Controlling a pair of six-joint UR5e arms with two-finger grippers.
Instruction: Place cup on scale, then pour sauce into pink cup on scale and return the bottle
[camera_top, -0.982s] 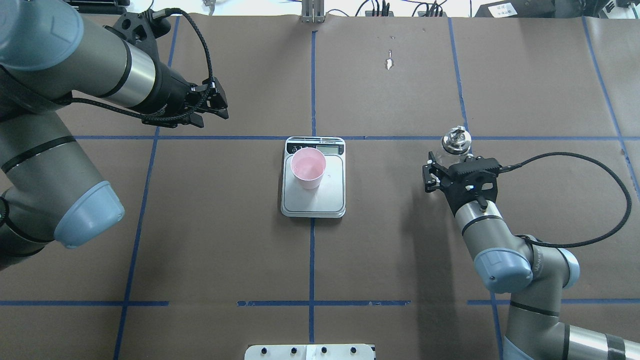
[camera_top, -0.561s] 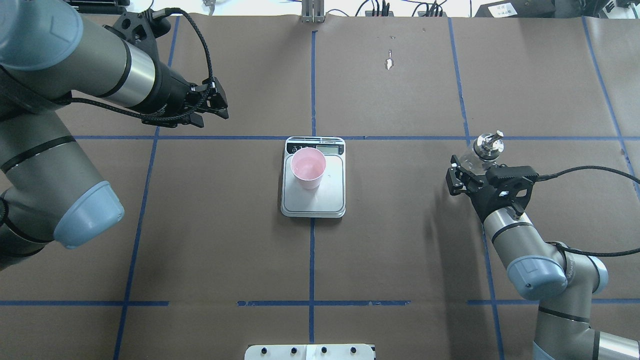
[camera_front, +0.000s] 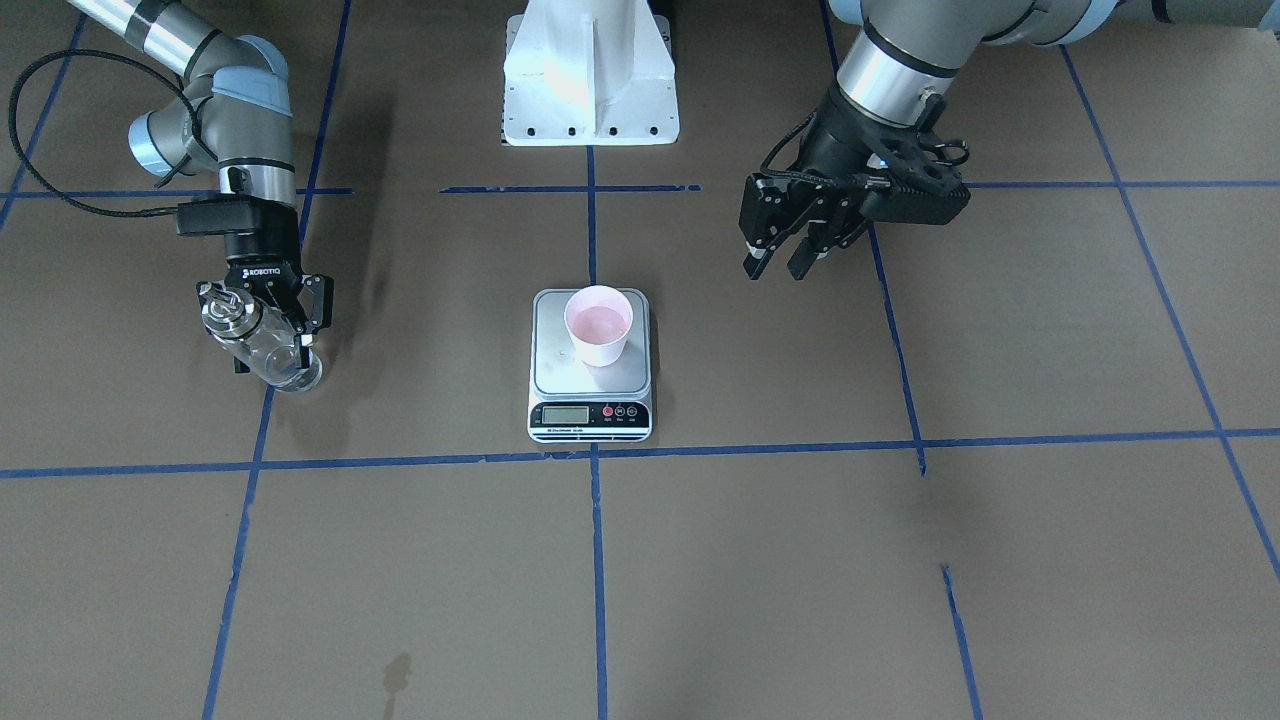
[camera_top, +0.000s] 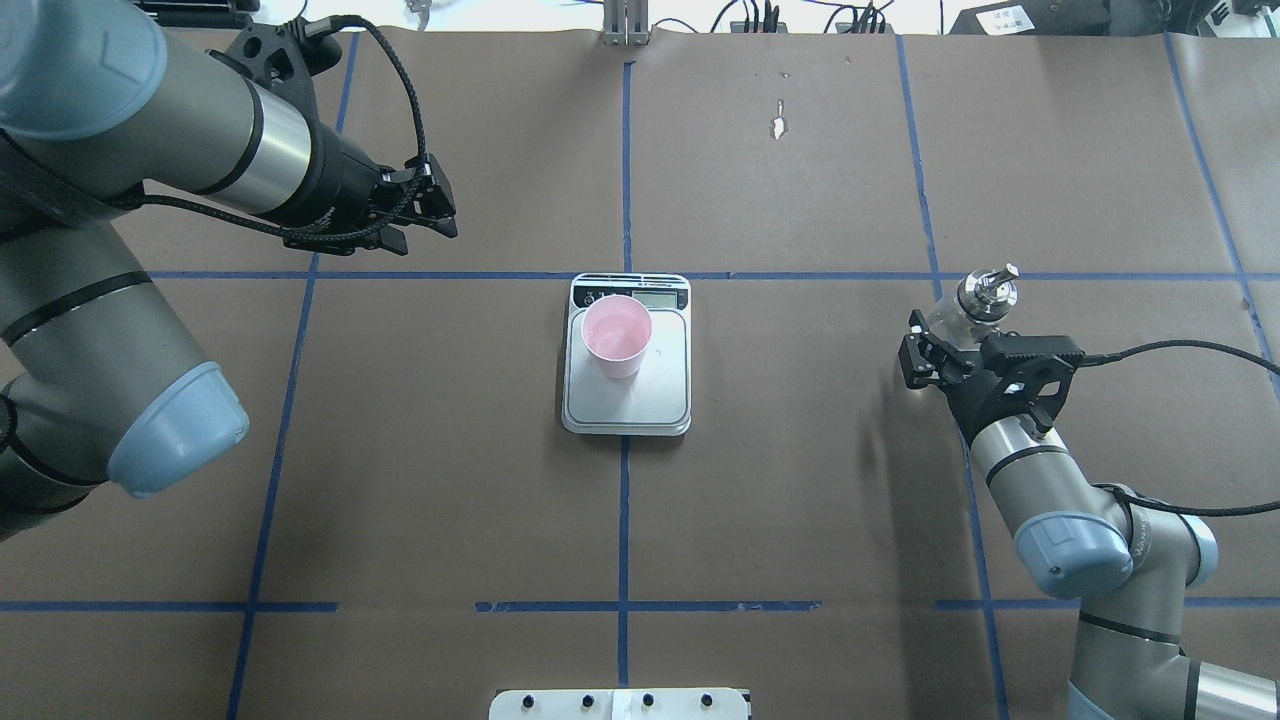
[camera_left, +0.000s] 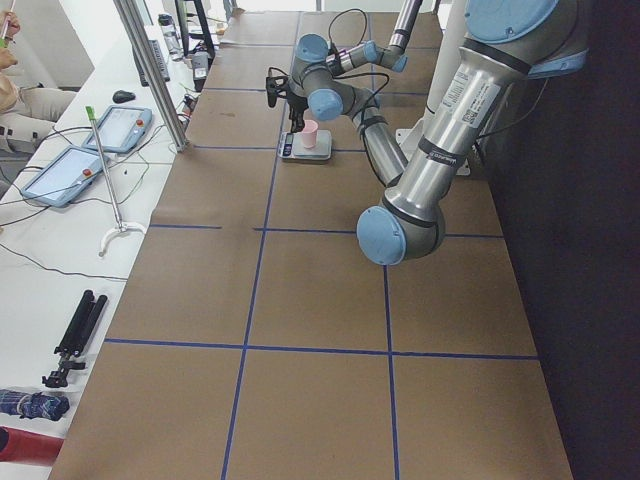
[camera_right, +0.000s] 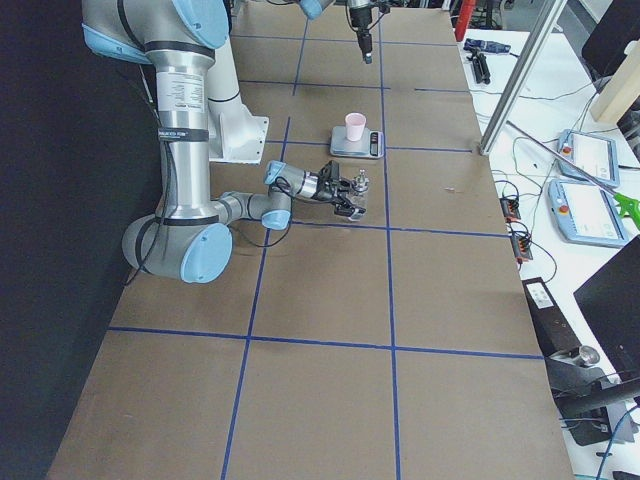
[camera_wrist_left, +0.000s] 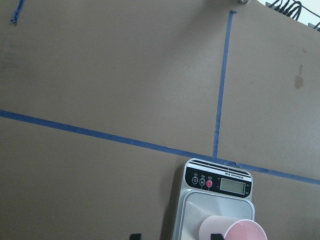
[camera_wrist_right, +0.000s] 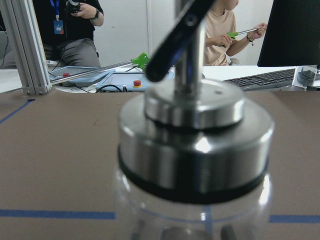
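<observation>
The pink cup (camera_top: 617, 335) stands near the middle of the silver scale (camera_top: 660, 400), and both also show in the front view, the cup (camera_front: 598, 325) on the scale (camera_front: 560, 375). My right gripper (camera_top: 945, 338) is shut on the clear glass bottle (camera_top: 985, 293) with its metal pourer cap, well to the right of the scale and low over the table. In the front view the gripper (camera_front: 272, 340) holds the bottle (camera_front: 285, 368) by a blue tape line. My left gripper (camera_top: 440, 215) is open and empty, raised at the far left.
The white robot base (camera_front: 590, 80) stands in front of the scale. Blue tape lines cross the brown paper. A small pale mark (camera_top: 778, 127) lies on the paper at the back. Operators and tablets (camera_wrist_right: 115, 77) are beyond the table's far edge.
My right arm has carried the bottle to the right, away from the scale, and has nearly stopped. The left arm, cup and scale have not moved.
</observation>
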